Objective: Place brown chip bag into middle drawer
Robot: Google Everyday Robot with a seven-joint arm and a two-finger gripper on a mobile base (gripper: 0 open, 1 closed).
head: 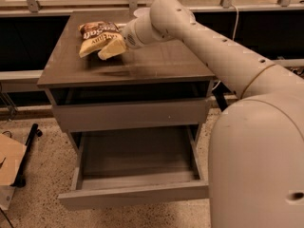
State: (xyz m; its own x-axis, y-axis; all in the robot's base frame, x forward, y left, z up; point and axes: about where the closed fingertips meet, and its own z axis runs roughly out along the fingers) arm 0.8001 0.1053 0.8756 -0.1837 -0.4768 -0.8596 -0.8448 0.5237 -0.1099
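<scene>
Fingers: cannot tell whether spread or pinching. Cream gripper [112,48] at five o'clock of crinkly tan-and-brown chip bag [96,34] on dark surface [156,63]. Likely light, soft, slippery; best pinched at crimped edge.

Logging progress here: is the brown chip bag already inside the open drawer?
No, the brown chip bag lies on the cabinet top with the gripper at its right edge, well above the open middle drawer.
</scene>
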